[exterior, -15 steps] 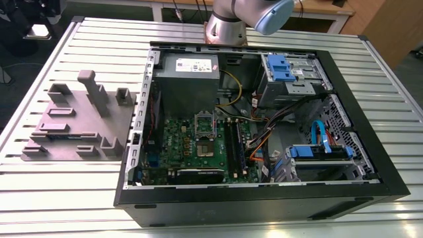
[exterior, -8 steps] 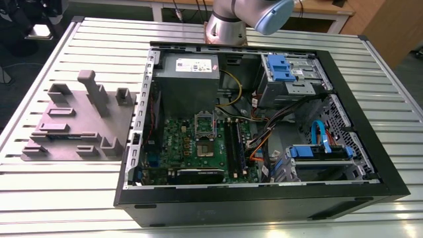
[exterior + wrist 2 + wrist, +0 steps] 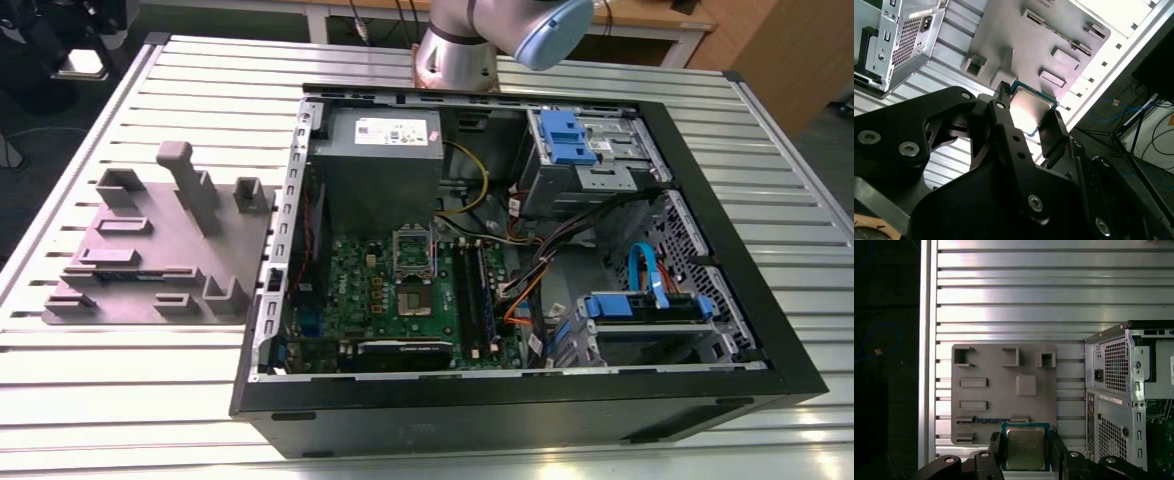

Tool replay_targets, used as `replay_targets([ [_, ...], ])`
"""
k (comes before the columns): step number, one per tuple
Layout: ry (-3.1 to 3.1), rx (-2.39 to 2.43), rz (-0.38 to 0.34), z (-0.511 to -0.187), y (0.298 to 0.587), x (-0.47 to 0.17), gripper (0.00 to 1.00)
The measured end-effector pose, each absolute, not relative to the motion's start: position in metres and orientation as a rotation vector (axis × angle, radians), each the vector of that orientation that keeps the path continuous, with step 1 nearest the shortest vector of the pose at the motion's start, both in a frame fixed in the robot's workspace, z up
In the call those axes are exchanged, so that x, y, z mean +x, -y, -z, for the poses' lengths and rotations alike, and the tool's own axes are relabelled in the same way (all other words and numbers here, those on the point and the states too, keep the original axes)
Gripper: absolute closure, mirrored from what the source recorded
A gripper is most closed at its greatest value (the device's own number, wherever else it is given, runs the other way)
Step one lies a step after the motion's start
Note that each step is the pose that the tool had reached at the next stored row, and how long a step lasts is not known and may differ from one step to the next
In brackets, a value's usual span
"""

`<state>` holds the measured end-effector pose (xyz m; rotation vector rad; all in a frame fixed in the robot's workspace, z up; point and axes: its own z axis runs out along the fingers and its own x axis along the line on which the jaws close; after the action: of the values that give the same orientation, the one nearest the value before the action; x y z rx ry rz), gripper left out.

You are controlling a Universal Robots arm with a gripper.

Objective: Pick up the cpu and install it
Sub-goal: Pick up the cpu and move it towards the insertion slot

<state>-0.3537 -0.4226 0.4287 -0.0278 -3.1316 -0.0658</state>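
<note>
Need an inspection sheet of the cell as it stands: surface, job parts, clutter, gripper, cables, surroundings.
Surface: slotted metal table carrying the open computer case.
Job's things: cpu held clear of the table, seen over the edge of the grey fixture plate; motherboard lies inside the case.
Clutter: nothing seen apart from the fixture plate's raised blocks and a memory stick in its holders.
Gripper: gripper shut on the cpu, fingers on two opposite edges.
Cables: orange, yellow and blue leads inside the case; loose cables beyond the table.
Surroundings: arm base behind the case; wooden furniture.

Slatted metal table (image 3: 120, 400), grey fixture plate (image 3: 167, 248) and open computer case (image 3: 534, 415) on it
</note>
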Motion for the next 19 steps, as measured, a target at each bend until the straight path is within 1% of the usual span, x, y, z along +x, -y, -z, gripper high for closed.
replay_targets([
  [16,3.132,-0.028,0.066,-0.429,0.423,-0.348,0.53],
  [19,3.132,-0.028,0.066,-0.429,0.423,-0.338,0.53],
])
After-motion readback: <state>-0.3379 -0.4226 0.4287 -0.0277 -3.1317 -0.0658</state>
